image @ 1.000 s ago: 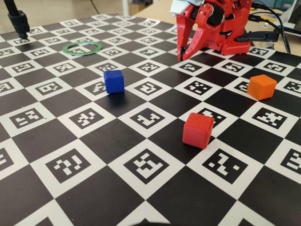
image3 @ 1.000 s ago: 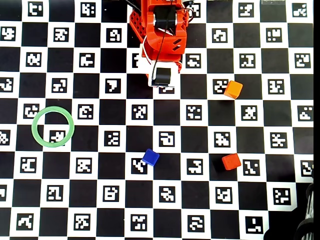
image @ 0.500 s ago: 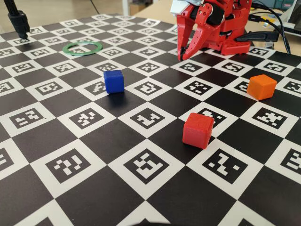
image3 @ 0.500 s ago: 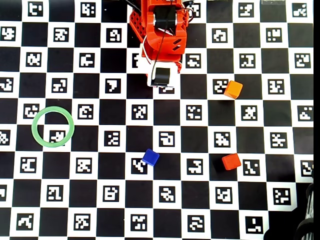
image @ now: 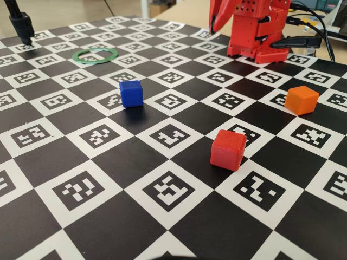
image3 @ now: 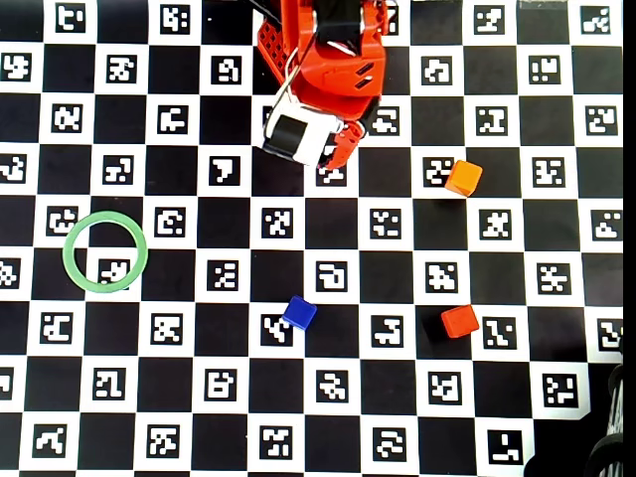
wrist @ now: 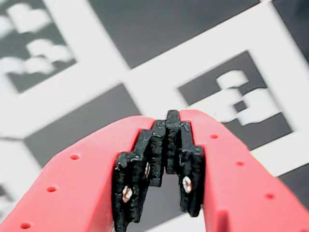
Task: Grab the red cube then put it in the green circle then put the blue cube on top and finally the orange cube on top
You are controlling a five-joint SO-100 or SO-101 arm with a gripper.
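Observation:
The red cube (image: 228, 149) (image3: 459, 321) sits on the checkered board nearest the fixed camera, right of centre. Further back to the left stands the blue cube (image: 131, 93) (image3: 299, 312), and the orange cube (image: 302, 99) (image3: 463, 178) is on the right. The green circle (image: 77, 56) (image3: 68, 253) lies flat at the far left with nothing inside it. My gripper (image: 212, 24) (image3: 336, 164) (wrist: 171, 116) hangs above the board close to the red arm base, far from all cubes. Its black-padded fingertips meet and hold nothing.
The red arm base (image: 255, 38) stands at the board's far edge. A black stand pole (image: 21, 24) rises at the far left corner. Cables (image: 314, 30) run behind the base on the right. The board (image: 108, 162) is covered with marker squares.
The gripper has lifted off the board near the base and swung, with the wrist turning to the left in the overhead view. The cubes and ring have not moved.

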